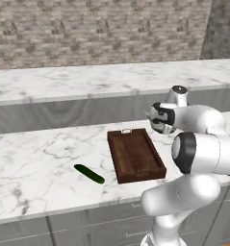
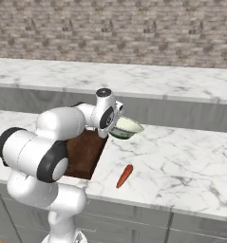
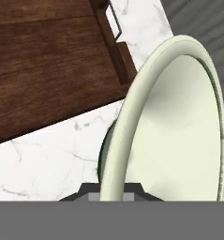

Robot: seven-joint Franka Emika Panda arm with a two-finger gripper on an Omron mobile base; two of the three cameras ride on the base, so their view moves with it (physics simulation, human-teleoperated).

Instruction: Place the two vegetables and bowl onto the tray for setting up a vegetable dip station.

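The robot's own white arm hides much of the near scene: in the right base view it covers most of the tray (image 2: 86,153), leaving just one dark brown corner, and in the left base view it cuts off the counter to the right of the tray (image 1: 135,154). The gripper (image 2: 116,124) is clamped together on the rim of the pale bowl (image 2: 127,127), which hangs tilted just off the counter beside the tray's far corner. In the left base view the bowl is almost wholly hidden behind the wrist. From the hand view the bowl (image 3: 174,126) is cut off at the bottom by the gripper, its rim running down between the finger tips, which are barely visible; the tray's metal handle (image 3: 114,23) shows above.

The carrot (image 2: 125,176) lies near the front edge of the white marble counter (image 2: 181,166), right of the tray and apart from it. The cucumber (image 1: 89,173) lies on the tray's left. Behind runs a second marble counter (image 1: 87,79), then a brick wall (image 1: 97,29).
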